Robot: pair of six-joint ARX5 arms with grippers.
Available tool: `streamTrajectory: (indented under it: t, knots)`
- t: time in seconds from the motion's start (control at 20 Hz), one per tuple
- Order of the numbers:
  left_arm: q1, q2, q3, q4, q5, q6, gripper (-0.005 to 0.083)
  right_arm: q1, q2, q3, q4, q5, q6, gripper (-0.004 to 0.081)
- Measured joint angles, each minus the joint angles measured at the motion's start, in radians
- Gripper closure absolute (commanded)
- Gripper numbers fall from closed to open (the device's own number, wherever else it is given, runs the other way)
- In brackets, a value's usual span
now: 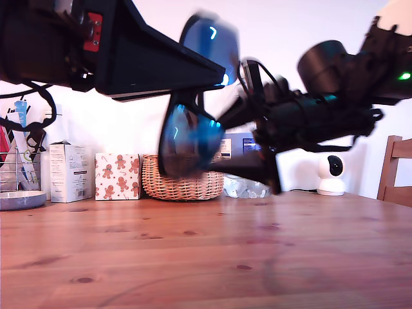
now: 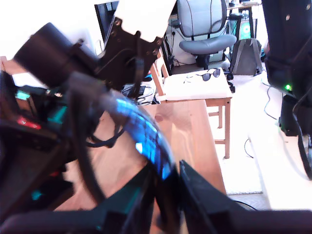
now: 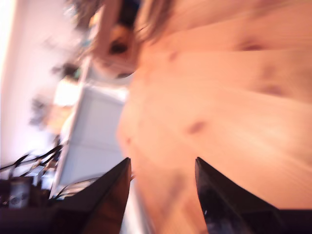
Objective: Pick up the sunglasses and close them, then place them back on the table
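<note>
Sunglasses: up in the air above the table, well clear of the wood, tilted so one blue lens sits above the other in the exterior view; blurred, so we cannot tell how far the temples are folded
My first gripper: reaches in from the exterior view's left, nearest the camera; jaws pinched onto the frame at the lens edge, which shows blue between them in its wrist view
My second gripper: comes from the exterior view's right; fingers spread, bare wood visible through the gap, nothing seen held
Step in hand: closing the temples, we judge; placing back not yet begun
Doing it well: we would hold the front steady with the pinching gripper and let the free one push each temple at its tip, along the hinge's swing, gently
Risk: a thin grip on a curved lens edge may slip or twist under a sideways push
Landing spot: broad bare planks below the arms look free
Far edge of table: wicker basket, gingerbread-print box, white carton, small white camera; all well behind the arms
Beyond: wooden chair at the exterior view's right, out of the way
</note>
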Motion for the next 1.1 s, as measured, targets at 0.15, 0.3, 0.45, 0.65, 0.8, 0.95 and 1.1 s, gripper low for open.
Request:
streamTrajectory:
  t: [0.15, 0.3, 0.45, 0.65, 0.8, 0.95, 1.1]
  knots:
    - [0.000, 0.024, 0.000, 0.003, 0.000, 0.000, 0.0648, 0.011, 0.002, 0.018, 0.017, -0.018, 0.001, 0.0394]
    - [0.000, 0.038, 0.000, 0.006, 0.000, 0.000, 0.0648, 0.011, 0.002, 0.045, 0.019, -0.072, 0.002, 0.0395]
    - [0.004, 0.043, 0.000, 0.013, -0.006, 0.002, 0.0648, 0.010, 0.002, 0.056, 0.015, -0.154, 0.027, 0.0395]
    - [0.026, 0.043, 0.000, 0.014, -0.008, 0.005, 0.0648, 0.011, 0.002, 0.056, 0.001, -0.268, 0.048, 0.0395]
    - [0.031, 0.043, 0.000, 0.012, -0.016, 0.005, 0.0648, 0.011, 0.002, 0.056, -0.008, -0.303, 0.050, 0.0395]
    - [0.032, 0.043, 0.000, -0.011, -0.033, 0.006, 0.0648, 0.011, 0.002, 0.056, -0.012, -0.273, 0.034, 0.0395]
    - [0.032, 0.044, 0.000, -0.076, -0.076, 0.031, 0.0648, 0.011, 0.002, 0.056, -0.013, -0.217, 0.009, 0.0395]
